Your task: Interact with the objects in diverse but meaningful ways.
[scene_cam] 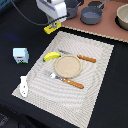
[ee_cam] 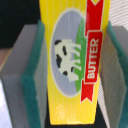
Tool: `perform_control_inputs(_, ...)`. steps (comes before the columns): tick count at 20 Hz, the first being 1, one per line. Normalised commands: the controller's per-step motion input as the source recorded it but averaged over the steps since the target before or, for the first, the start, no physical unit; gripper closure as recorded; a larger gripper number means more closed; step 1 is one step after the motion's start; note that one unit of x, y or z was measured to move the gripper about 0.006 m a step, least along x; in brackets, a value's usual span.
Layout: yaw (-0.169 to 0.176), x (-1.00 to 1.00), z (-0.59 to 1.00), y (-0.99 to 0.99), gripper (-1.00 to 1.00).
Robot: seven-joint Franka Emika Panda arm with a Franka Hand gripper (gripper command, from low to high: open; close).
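Note:
My gripper (scene_cam: 52, 25) hangs above the far left corner of the woven placemat (scene_cam: 95, 75) and is shut on a yellow butter packet (scene_cam: 51, 27). In the wrist view the yellow packet (ee_cam: 72, 60), with a cow picture and a red BUTTER banner, sits between the two green-padded fingers (ee_cam: 36, 70). A pale-blue and white milk carton (scene_cam: 20, 55) stands off the mat to the exterior view's left. A yellow banana (scene_cam: 51, 56) lies on the mat. A small white bottle (scene_cam: 23, 85) lies at the mat's near left corner. A dark grey handled pot (scene_cam: 92, 15) stands at the back.
On the mat a tan plate (scene_cam: 67, 66) lies with a knife (scene_cam: 80, 57) beyond it and a fork (scene_cam: 67, 80) in front, both orange-handled. A beige bowl (scene_cam: 123, 16) and a second dark pot (scene_cam: 73, 7) stand on the brown board at the back.

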Motion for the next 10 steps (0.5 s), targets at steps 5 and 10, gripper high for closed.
perform_control_inputs(5,-0.012,1.00,0.30,-0.03,1.00)
perform_control_inputs(10,-0.014,1.00,0.20,-0.05,1.00)
